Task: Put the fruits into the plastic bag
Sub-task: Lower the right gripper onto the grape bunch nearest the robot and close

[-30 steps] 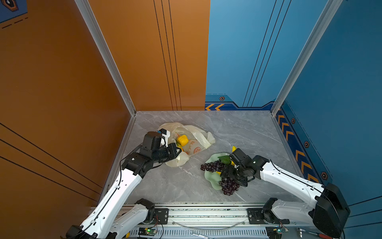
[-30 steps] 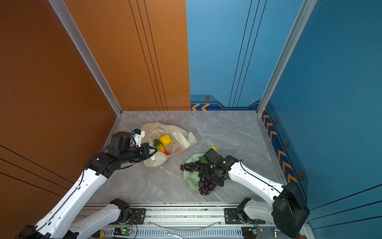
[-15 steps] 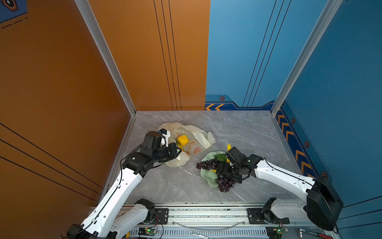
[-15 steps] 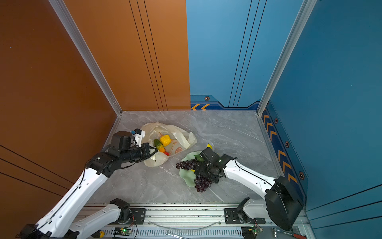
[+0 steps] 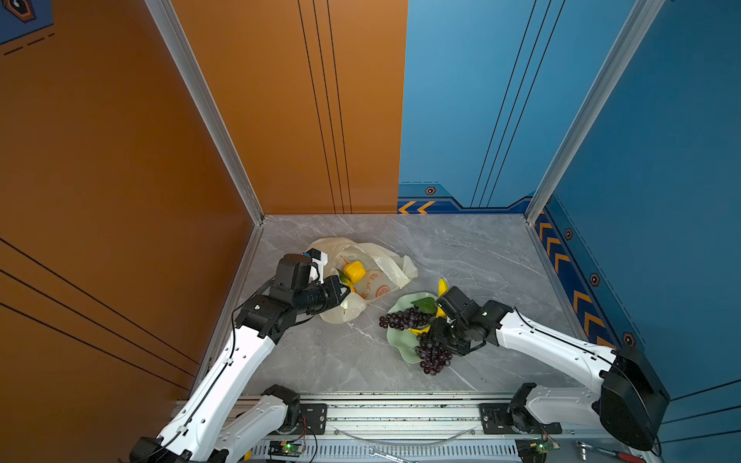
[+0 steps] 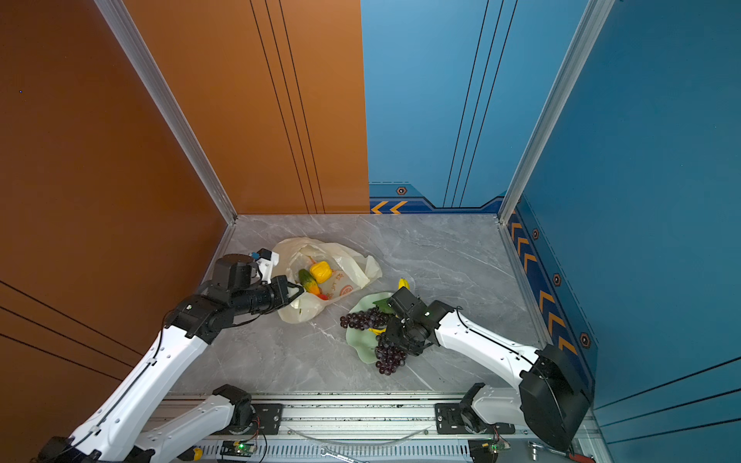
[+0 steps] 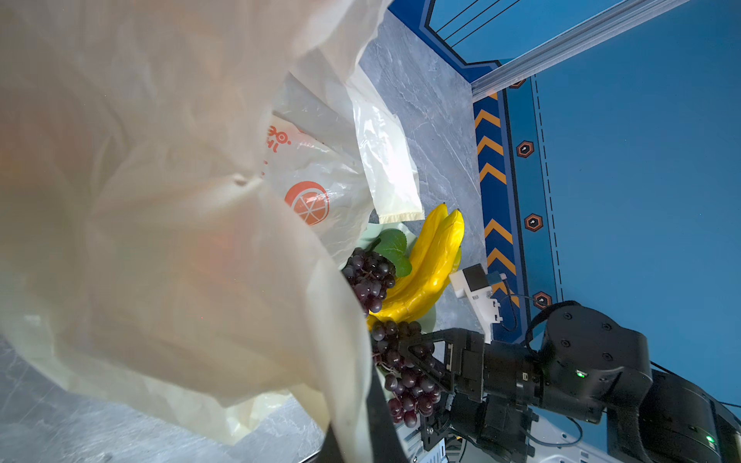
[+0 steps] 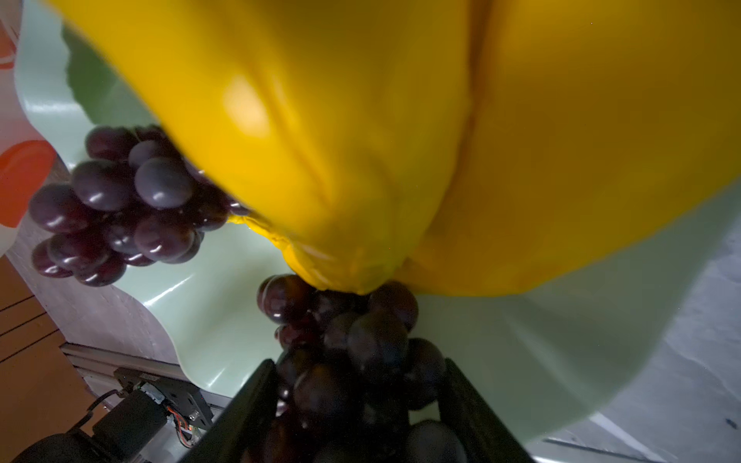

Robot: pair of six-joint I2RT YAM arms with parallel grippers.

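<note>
Reaches further in over the pale green dish (image 5: 403, 346) than a second ago, with the right gripper (image 5: 432, 334) narrower and down on the near grape bunch (image 5: 434, 356). Finds the dish itself nudged a little toward the plastic bag (image 5: 385, 260).

Near bunch: dark purple, glossy, loosely clustered, spilling over the dish's front rim onto the grey table (image 5: 461, 248). Flanked on both sides by the black jaws in the right wrist view, with grapes filling the gap. Cannot tell whether clamped firm or only closing in.

Beyond it on the dish: second grape bunch (image 5: 403, 320), hanging off the rim toward the bag. Between the two bunches: yellow bananas (image 7: 433, 260), stem end touching the near one.

Bag on the table, just beside the dish. Inside it: yellow fruit (image 5: 354, 271) and green fruit (image 6: 304, 276). Pinched shut on the bag's rim: left gripper (image 5: 344, 289), holding the mouth up and open toward the dish.

Risks, as judged:
- Round, slick grapes, so likely to squeeze out of a side grip, or to come up as only part of the cluster.
- May drag the banana stem or tip the light dish on the way up.
- May snag the thin film at the mouth if carried low.
</note>
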